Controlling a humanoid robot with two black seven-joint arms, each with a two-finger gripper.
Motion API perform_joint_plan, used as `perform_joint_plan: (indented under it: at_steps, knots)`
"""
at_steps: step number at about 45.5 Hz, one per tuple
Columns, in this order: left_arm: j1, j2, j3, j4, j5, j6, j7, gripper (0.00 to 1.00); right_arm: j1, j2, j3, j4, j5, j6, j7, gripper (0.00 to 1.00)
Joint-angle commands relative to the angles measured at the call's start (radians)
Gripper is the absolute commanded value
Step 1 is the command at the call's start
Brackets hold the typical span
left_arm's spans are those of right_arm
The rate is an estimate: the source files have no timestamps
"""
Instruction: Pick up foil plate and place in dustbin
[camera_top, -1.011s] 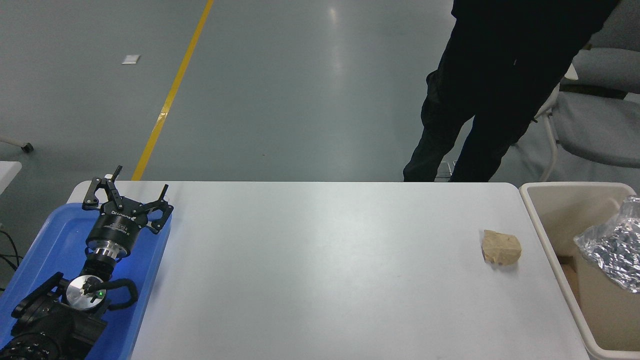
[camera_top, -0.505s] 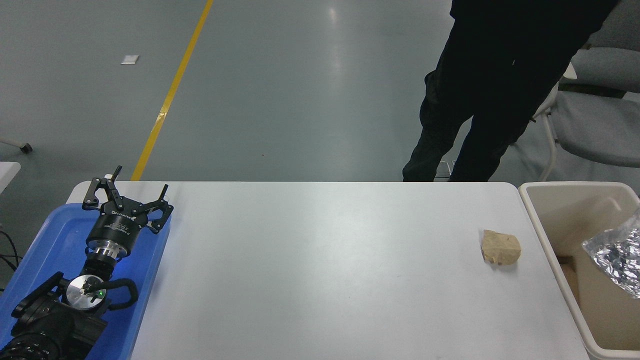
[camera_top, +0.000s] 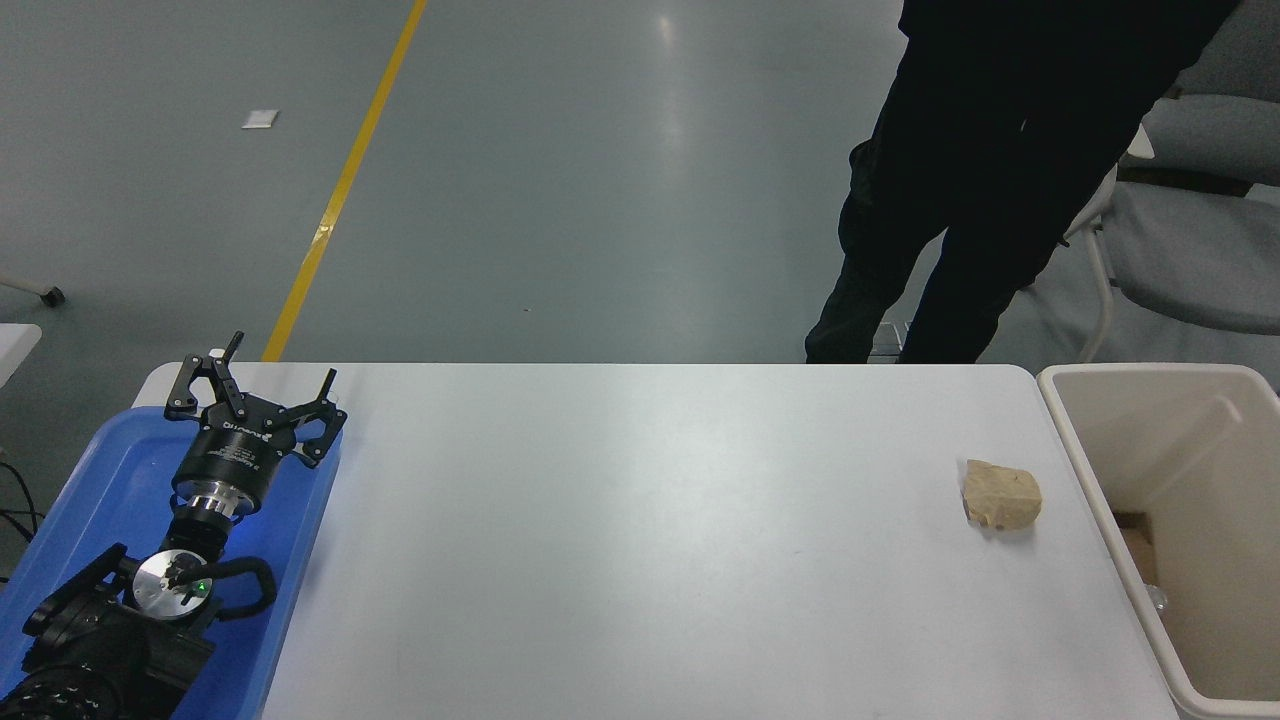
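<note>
1. A second ago we saw crinkled silver foil hanging over the dustbin (camera_top: 1075, 455) at the right edge; half a second ago it had slid further right; now we find no foil plate anywhere in view.
2. We cannot tell whether the plate lies inside the dustbin, below the visible wall, or is simply beyond the picture's edge; only a brown patch and a small glint show on the bin's floor.
3. The right arm is out of view.
4. The left end effector (camera_top: 252, 392) rests over the blue tray (camera_top: 100, 470), its fingers spread, holding nothing.
5. A tan paper lump (camera_top: 1002, 495) sits on the bench (camera_top: 640, 550) near the bin, and a person (camera_top: 990, 180) stands at the far side.
6. We judge the drop likely made, though unconfirmed.
</note>
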Motion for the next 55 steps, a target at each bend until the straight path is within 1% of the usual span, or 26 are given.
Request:
perform_joint_plan:
  at_steps: [1, 3, 4, 10, 11, 19, 25, 29, 36, 40, 49, 55]
  knots:
    - [-0.001, 0.000, 0.000, 0.000, 0.000, 0.000, 0.000, 0.99, 0.160, -0.149, -0.013, 0.327, -0.003, -0.007, 0.001, 0.76]
    - [-0.001, 0.000, 0.000, 0.000, 0.000, 0.000, 0.000, 0.99, 0.201, -0.176, -0.033, 0.395, -0.003, -0.004, 0.003, 0.76]
    - [-0.001, 0.000, 0.000, 0.000, 0.000, 0.000, 0.000, 0.99, 0.221, -0.187, -0.050, 0.422, -0.003, -0.004, 0.004, 0.78]
    - [-0.001, 0.000, 0.002, 0.000, 0.000, 0.000, 0.000, 0.99, 0.405, -0.204, -0.231, 0.573, -0.001, 0.002, 0.006, 0.96]
    - [-0.001, 0.000, 0.002, 0.000, 0.000, 0.000, 0.000, 0.99, 0.445, -0.204, -0.272, 0.602, 0.000, 0.005, 0.006, 1.00]
    - [-0.002, 0.000, 0.003, 0.000, 0.000, 0.000, 0.002, 0.99, 0.801, -0.201, -0.619, 0.864, 0.000, 0.072, 0.009, 1.00]
    - [-0.002, 0.000, 0.003, 0.000, 0.000, 0.000, 0.002, 0.99, 0.907, -0.186, -0.653, 0.979, 0.002, 0.131, 0.007, 1.00]
    - [-0.002, 0.000, 0.003, 0.000, 0.000, 0.000, 0.002, 0.99, 0.988, -0.166, -0.676, 1.021, 0.005, 0.213, 0.007, 1.00]
    - [-0.002, 0.000, 0.003, 0.000, 0.000, 0.000, 0.002, 0.99, 1.175, -0.094, -0.753, 1.136, 0.010, 0.462, 0.007, 1.00]
    - [-0.001, 0.000, 0.003, 0.000, 0.000, 0.000, 0.002, 0.99, 1.277, -0.056, -0.771, 1.154, 0.003, 0.594, 0.009, 1.00]
    - [-0.001, 0.000, 0.003, 0.000, 0.000, 0.000, 0.000, 0.99, 1.496, 0.096, -0.776, 1.162, 0.000, 0.899, 0.009, 1.00]
    - [0.001, 0.000, 0.002, 0.000, 0.000, 0.000, 0.000, 0.99, 1.633, 0.194, -0.762, 1.166, 0.000, 0.910, 0.009, 1.00]
